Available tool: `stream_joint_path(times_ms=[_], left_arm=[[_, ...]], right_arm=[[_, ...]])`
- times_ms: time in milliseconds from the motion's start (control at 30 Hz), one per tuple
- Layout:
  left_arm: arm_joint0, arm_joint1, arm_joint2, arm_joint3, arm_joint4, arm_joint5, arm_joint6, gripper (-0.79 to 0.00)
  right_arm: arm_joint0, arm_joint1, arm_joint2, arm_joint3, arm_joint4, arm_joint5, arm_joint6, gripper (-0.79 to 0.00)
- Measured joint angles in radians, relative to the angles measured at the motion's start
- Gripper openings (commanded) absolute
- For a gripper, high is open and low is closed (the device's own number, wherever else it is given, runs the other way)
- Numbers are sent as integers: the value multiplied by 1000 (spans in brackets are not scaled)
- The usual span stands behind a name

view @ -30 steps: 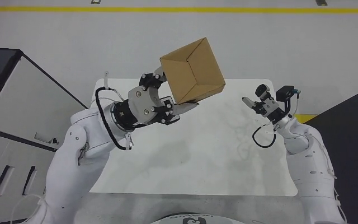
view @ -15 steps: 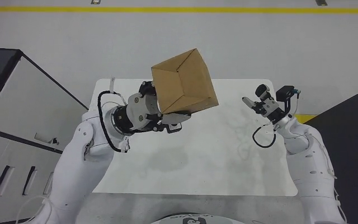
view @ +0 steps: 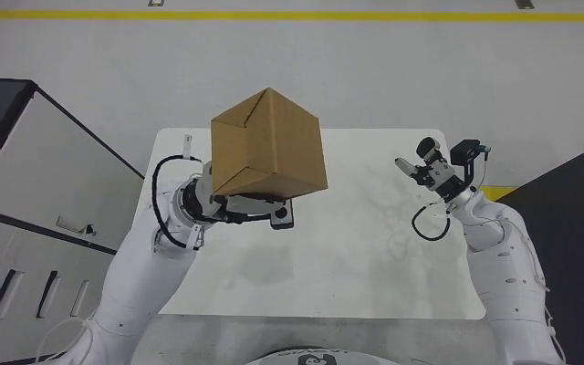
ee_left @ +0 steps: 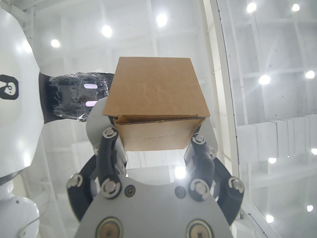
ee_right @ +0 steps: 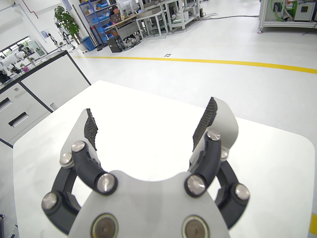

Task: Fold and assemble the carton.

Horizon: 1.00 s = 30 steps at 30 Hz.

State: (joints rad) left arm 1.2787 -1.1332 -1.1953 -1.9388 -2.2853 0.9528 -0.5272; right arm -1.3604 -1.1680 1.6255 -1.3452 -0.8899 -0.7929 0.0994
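Note:
A brown cardboard carton (view: 267,146), folded into a box, is held up in the air above the left half of the white table (view: 365,265). My left gripper (ee_left: 157,134) is shut on it from below, one finger on each side of its lower flap (ee_left: 156,134). In the top view the carton hides that gripper's fingers, and the wrist (view: 196,201) shows beneath the box. My right gripper (view: 408,171) hovers near the table's right edge, open, with nothing between its fingers (ee_right: 210,122).
A grey cabinet with drawers (ee_right: 29,95) stands to the left of the table. A yellow floor line (view: 292,15) runs beyond the far edge. The table surface is bare white.
The left arm has swung the carton leftward and tilted it partly: its creased, folded end still shows to the top camera, now turned more to the left, with more of the plain side showing. The right arm has kept still.

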Motion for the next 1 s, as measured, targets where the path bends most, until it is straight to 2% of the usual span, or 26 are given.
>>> stream_joint_path(times_ms=[667,833,1000], left_arm=[[-5,-21,-12,17,7,-16,-12,-785],[-2,-16,-42,14,97,-58,99,-785],[15,-10,-70,-35,125,-127,247,-785]], right_arm=[[0,0,0,0,0,0,0,0],[0,0,0,0,0,0,0,0],[0,0,0,0,0,0,0,0]])
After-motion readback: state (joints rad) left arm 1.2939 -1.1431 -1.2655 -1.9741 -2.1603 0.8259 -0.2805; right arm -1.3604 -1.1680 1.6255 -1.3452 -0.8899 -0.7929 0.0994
